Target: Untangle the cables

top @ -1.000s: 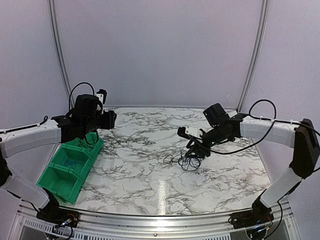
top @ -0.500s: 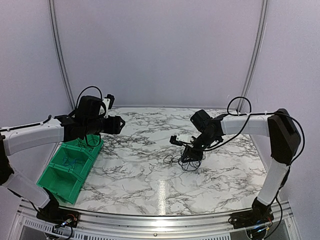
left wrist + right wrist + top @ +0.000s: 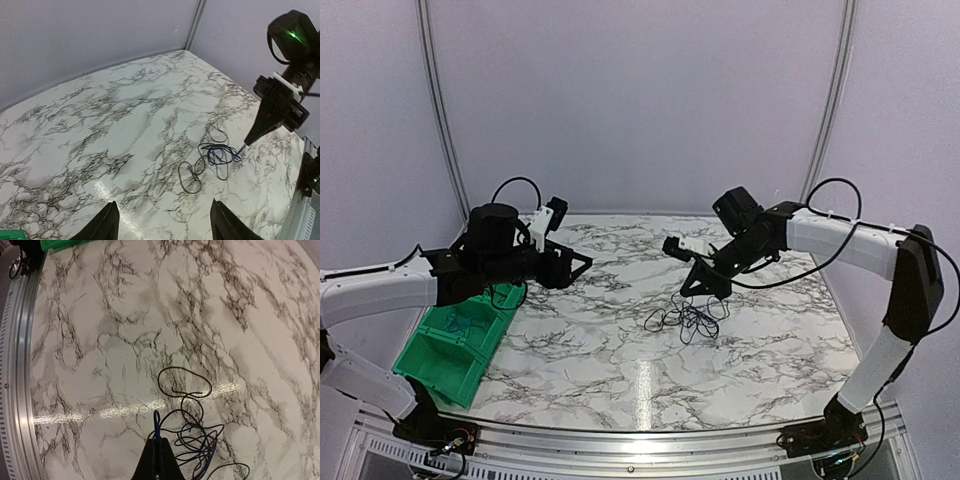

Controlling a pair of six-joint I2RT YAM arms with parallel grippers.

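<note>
A tangle of thin black and blue cables (image 3: 688,318) lies on the marble table (image 3: 600,340), right of centre. My right gripper (image 3: 688,291) hovers just above its upper edge, pointing down and left. In the right wrist view that gripper (image 3: 158,444) is shut on a loop of the blue cable (image 3: 157,421), with the black cable (image 3: 184,382) looping beyond it. My left gripper (image 3: 580,266) hangs open over the left part of the table, well clear of the tangle. The left wrist view shows its gripper (image 3: 164,212) empty and the cables (image 3: 212,157) ahead.
A green three-compartment bin (image 3: 455,335) sits at the table's left edge, under the left arm, with something thin and blue inside. The metal front rail (image 3: 640,440) runs along the near edge. Curved grey walls enclose the back and sides.
The right gripper has shut on the blue cable and risen a little above the tangle. The left arm has swung right, its gripper now out over the table.
</note>
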